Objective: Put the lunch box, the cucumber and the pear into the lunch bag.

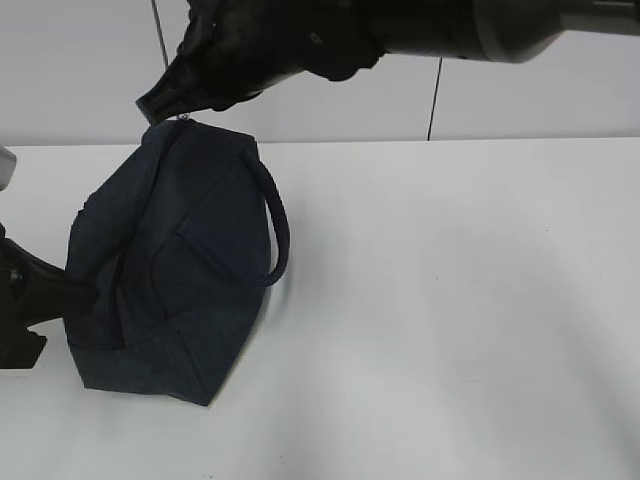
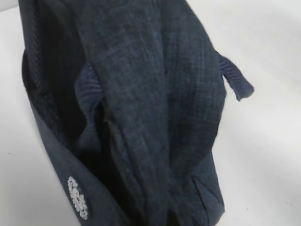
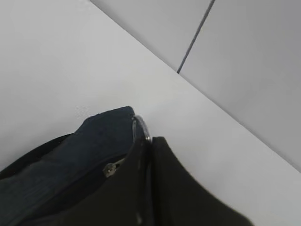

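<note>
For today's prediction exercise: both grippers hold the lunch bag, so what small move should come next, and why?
Probably the right gripper, shut on the metal ring pull, should draw it along the zipper while the left gripper steadies the lunch bag; no food or lunch box is visible outside.

A: What does the right arm (image 1: pixel 450 30) look like in the exterior view?

B: Along the top of the frame, a thick grey tube at the upper right; it joins a bulky, glossy black wrist housing near the top centre; from there the right gripper (image 1: pixel 160 105) narrows to a black wedge at the upper left.

A: And the left arm (image 1: pixel 25 300)?

B: At the left edge, lower half, matt black blocky parts with squared corners; a pale grey rounded piece sits above them at the edge.

A: The right wrist view?

B: Two smooth black fingers (image 3: pixel 178 188) fill the lower centre; a thin seam runs between them.
</note>
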`<state>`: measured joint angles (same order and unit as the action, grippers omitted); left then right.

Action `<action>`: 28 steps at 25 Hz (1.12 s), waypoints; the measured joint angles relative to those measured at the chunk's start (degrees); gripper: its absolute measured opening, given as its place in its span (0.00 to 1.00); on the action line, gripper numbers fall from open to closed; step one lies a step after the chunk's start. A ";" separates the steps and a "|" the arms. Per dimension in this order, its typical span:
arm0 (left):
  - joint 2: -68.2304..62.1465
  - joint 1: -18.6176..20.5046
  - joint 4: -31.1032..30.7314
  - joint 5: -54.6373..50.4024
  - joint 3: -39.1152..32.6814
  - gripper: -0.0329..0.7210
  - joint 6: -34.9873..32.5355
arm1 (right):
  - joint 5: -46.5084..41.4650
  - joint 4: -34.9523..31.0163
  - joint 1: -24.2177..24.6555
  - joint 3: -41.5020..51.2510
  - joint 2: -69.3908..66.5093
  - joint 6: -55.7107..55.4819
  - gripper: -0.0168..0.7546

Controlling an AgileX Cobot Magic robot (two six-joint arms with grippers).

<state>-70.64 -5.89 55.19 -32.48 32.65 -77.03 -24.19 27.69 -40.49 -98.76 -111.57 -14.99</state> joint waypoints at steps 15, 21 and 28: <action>0.05 0.00 0.31 -0.18 0.00 0.05 0.00 | 4.21 -2.16 5.28 0.00 -2.06 -1.75 0.02; 0.05 0.00 0.20 -0.18 0.00 0.05 0.00 | 5.92 -11.17 8.72 -0.13 -4.24 -2.09 0.02; 0.05 0.00 0.25 -0.13 0.00 0.05 0.00 | 6.68 -20.41 11.52 -0.25 -5.94 0.14 0.02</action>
<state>-70.60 -5.89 55.44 -32.61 32.65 -77.03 -17.51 7.28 -28.97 -99.01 -117.51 -14.85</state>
